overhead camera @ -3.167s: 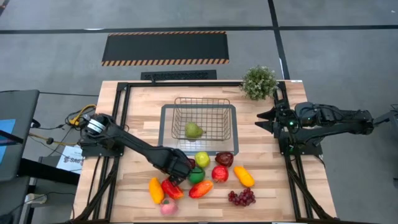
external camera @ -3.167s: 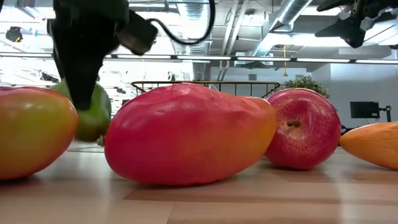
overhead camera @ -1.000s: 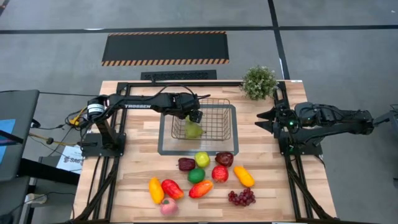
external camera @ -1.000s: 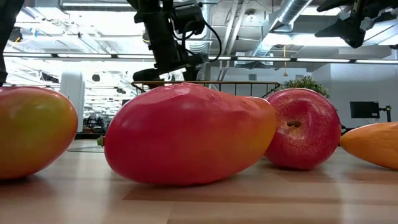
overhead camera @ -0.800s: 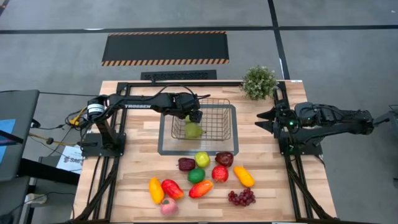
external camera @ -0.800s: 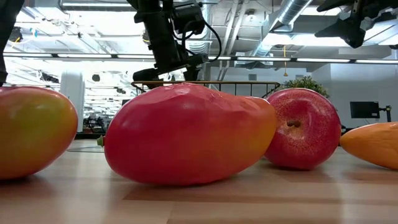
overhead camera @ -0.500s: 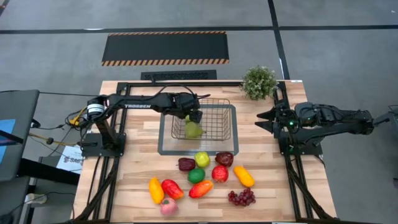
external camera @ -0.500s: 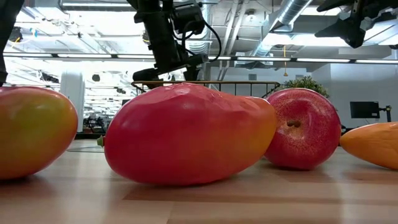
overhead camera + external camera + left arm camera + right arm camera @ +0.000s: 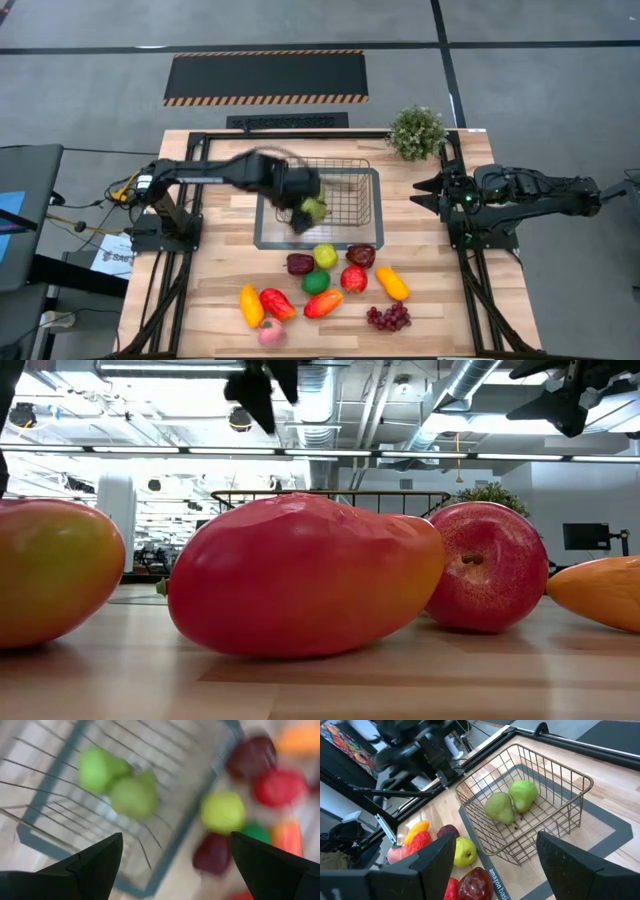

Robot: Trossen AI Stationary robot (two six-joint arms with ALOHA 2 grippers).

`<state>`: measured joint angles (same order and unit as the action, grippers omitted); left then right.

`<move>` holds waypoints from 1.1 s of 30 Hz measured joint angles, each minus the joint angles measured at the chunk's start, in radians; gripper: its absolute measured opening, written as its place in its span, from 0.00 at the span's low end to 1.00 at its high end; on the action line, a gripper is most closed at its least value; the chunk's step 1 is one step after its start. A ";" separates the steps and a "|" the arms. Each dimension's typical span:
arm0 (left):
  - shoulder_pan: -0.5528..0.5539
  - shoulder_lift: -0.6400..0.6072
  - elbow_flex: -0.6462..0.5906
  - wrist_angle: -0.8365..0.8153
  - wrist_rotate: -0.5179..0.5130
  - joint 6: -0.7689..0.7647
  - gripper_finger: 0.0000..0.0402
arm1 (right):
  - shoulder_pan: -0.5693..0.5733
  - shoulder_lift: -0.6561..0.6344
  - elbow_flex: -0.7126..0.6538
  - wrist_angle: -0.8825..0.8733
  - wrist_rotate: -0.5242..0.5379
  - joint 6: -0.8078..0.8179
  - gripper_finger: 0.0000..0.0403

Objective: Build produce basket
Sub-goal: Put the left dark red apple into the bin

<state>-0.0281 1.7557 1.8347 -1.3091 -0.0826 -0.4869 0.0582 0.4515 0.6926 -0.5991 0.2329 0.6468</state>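
Pears point(image 9: 512, 800), two, green, touching inside one wire basket point(image 9: 568, 785), eleven produce pieces on counter point(image 9: 430, 295) near it, left tool point(image 9: 172, 865) fingers apart, empty, right tool point(image 9: 492, 865) apart, idle at right.

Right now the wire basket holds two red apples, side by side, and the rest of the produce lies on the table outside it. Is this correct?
Not quite. The two pieces in the basket are green pears, not red apples, as the right wrist view shows. The rest stands: they lie side by side, and the other produce is on the table outside the basket.
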 joint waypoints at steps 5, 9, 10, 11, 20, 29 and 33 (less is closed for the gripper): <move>-0.151 0.001 -0.023 -0.029 0.031 -0.034 0.87 | 0.000 0.000 0.000 -0.001 0.000 0.000 0.74; -0.249 0.003 -0.114 0.063 0.008 -0.079 0.87 | 0.000 0.000 0.000 -0.005 0.000 0.000 0.74; -0.263 0.003 -0.137 0.090 -0.002 -0.093 0.87 | 0.000 0.000 0.000 -0.009 0.000 0.000 0.74; -0.274 0.003 -0.161 0.116 -0.011 -0.103 0.87 | 0.000 0.000 0.000 -0.014 0.000 0.000 0.74; -0.283 0.004 -0.374 0.313 -0.053 -0.110 0.87 | 0.000 0.000 0.000 -0.037 0.000 0.016 0.74; -0.288 0.036 -0.434 0.436 -0.037 -0.095 0.87 | 0.000 0.000 0.000 -0.039 0.000 0.018 0.74; -0.286 0.091 -0.435 0.453 -0.025 -0.065 0.87 | 0.000 0.000 0.000 -0.050 0.000 0.018 0.74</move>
<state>-0.3145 1.8463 1.4002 -0.8565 -0.1079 -0.5523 0.0586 0.4511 0.6926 -0.6487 0.2326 0.6647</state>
